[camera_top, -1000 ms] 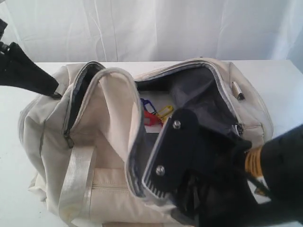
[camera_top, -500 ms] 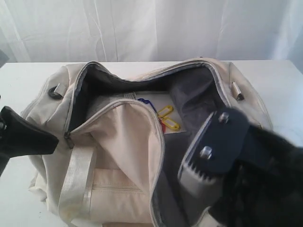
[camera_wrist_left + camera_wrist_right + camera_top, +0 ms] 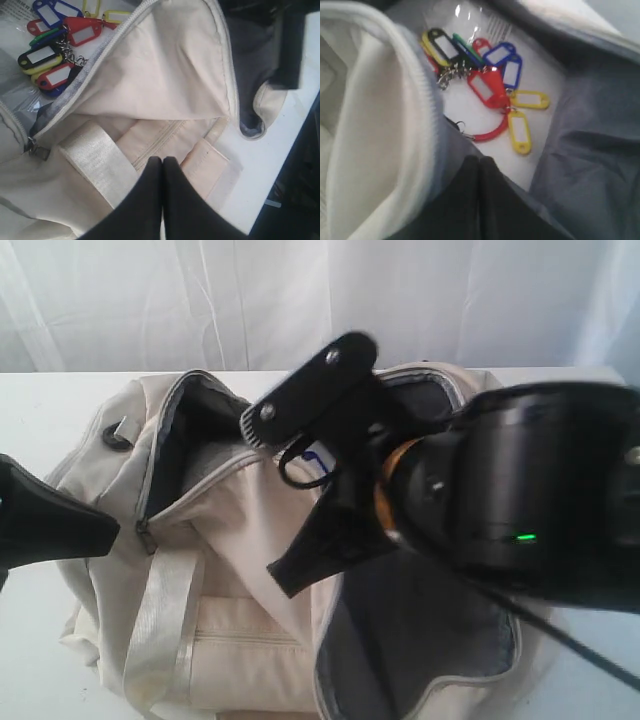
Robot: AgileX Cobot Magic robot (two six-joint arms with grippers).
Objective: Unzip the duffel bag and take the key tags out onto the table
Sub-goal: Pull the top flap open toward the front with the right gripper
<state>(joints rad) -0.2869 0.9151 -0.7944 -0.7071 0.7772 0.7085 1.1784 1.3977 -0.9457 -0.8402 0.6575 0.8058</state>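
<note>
The cream duffel bag (image 3: pixel 235 570) lies on the white table (image 3: pixel 40 410) with its top unzipped and the flap (image 3: pixel 165 65) folded forward. Inside, the key tags (image 3: pixel 485 85) lie bunched on a pale sheet, red, yellow, blue, green and black; the left wrist view shows the key tags (image 3: pixel 55 45) too. My right gripper (image 3: pixel 480 160) is shut and empty, over the zip rim just short of the tags. The right arm (image 3: pixel 520 490) covers the opening in the exterior view. My left gripper (image 3: pixel 162 160) is nearly shut, beside the bag's front strap (image 3: pixel 95 160), also seen as the left gripper (image 3: pixel 110 530).
Grey lining (image 3: pixel 590 150) rises beside the tags. A dark zip pull (image 3: pixel 145 535) hangs at the bag's left end. Bare table (image 3: pixel 270 150) shows past the bag's front corner. A white curtain (image 3: pixel 200 300) closes the back.
The right arm swung up and left over the bag's opening, hiding the tags in the exterior view. The flap dropped forward earlier. The left gripper moved down to the bag's front left, then stayed.
</note>
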